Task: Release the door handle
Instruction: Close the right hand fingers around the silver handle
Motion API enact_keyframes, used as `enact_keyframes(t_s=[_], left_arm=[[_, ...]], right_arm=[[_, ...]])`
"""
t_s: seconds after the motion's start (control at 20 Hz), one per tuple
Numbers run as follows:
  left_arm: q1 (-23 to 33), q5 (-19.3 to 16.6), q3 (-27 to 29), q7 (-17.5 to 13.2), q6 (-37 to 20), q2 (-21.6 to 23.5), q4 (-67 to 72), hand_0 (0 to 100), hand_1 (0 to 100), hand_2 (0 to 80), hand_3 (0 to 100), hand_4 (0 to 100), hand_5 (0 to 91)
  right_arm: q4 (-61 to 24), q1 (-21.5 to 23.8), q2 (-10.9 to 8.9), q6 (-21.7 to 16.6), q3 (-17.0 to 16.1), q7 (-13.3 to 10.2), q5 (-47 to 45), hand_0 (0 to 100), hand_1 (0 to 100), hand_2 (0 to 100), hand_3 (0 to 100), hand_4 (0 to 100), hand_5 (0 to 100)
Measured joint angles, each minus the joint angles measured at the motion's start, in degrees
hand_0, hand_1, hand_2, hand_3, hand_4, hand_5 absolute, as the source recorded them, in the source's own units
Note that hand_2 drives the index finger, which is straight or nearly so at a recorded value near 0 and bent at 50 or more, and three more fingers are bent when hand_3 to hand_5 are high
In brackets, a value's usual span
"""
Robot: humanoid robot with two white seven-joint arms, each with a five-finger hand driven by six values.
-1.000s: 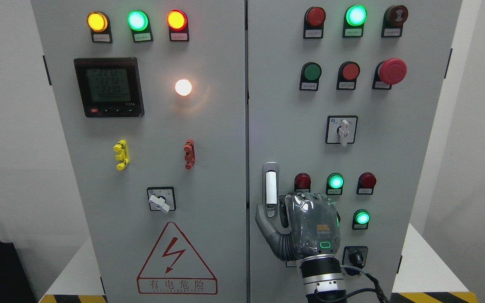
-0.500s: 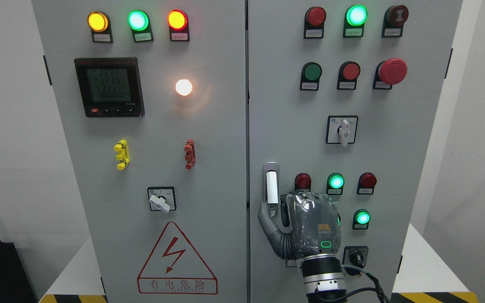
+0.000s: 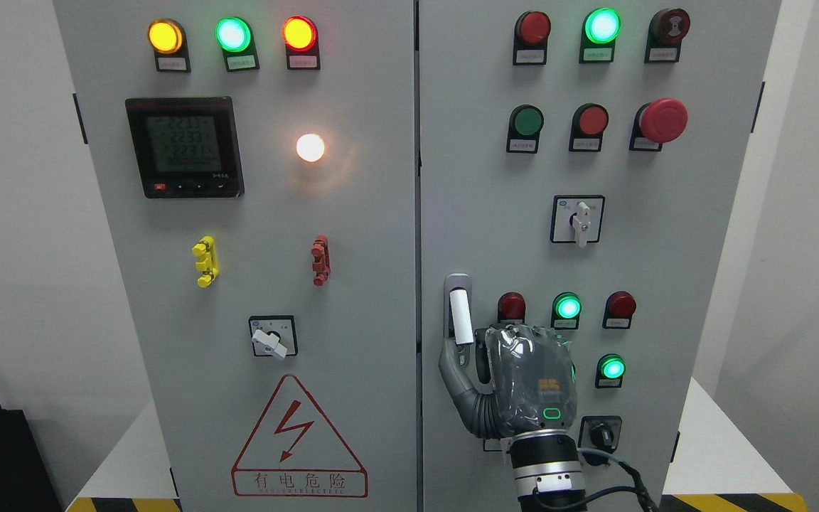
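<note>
Two grey cabinet doors fill the view, seam running top to bottom near centre. Left door (image 3: 260,284): three lamps across the top, amber (image 3: 166,36), green (image 3: 232,33), red (image 3: 299,33). Below the amber lamp, a black meter (image 3: 184,147) with a lit screen; at its 3 o'clock, a glowing white lamp (image 3: 310,147). Lower down, a yellow clip (image 3: 205,262) and at its 3 o'clock a red clip (image 3: 320,260). Under them a rotary switch (image 3: 272,337), then a red warning triangle (image 3: 298,439) at 6 o'clock.

Right door (image 3: 665,284): the door handle (image 3: 458,307) sits just right of the seam, low on the door, upright, white grip in a grey frame, its lower end swung slightly to the right. The right hand (image 3: 516,387) comes up from the bottom edge, back facing the camera. Thumb (image 3: 453,370) lies on the handle's lower left side, the other fingers curl in at its right, so the hand is clamped on the handle.

At 12 o'clock of the hand, a rotary selector (image 3: 578,219); above it buttons and a big red mushroom button (image 3: 662,119). At the hand's 3 o'clock, a lit green lamp (image 3: 612,368).
</note>
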Motion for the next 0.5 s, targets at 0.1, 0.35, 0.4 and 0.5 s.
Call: enact_keyframes(t_s=[0.1, 0.35, 0.4, 0.5], left_arm=[[0.0, 0.0, 0.0, 0.0, 0.0, 0.0, 0.0, 12, 39, 0.0, 0, 0, 0.0], [0.0, 0.0, 0.0, 0.0, 0.0, 0.0, 0.0, 12, 39, 0.0, 0, 0, 0.0], [0.0, 0.0, 0.0, 0.0, 0.0, 0.0, 0.0, 12, 39, 0.0, 0, 0, 0.0], [0.0, 0.0, 0.0, 0.0, 0.0, 0.0, 0.0, 12, 39, 0.0, 0, 0, 0.0]], right_arm=[[0.0, 0.1, 0.01, 0.0, -0.1, -0.1, 0.0, 63, 25, 100, 100, 100, 97], [-0.1, 0.3, 0.02, 0.0, -0.5, -0.2, -0.1, 64, 25, 100, 100, 100, 97], [-0.1, 0.3, 0.03, 0.0, -0.5, -0.2, -0.1, 64, 25, 100, 100, 100, 97], [-0.1, 0.3, 0.03, 0.0, -0.7, -0.4, -0.2, 64, 25, 100, 100, 100, 97]])
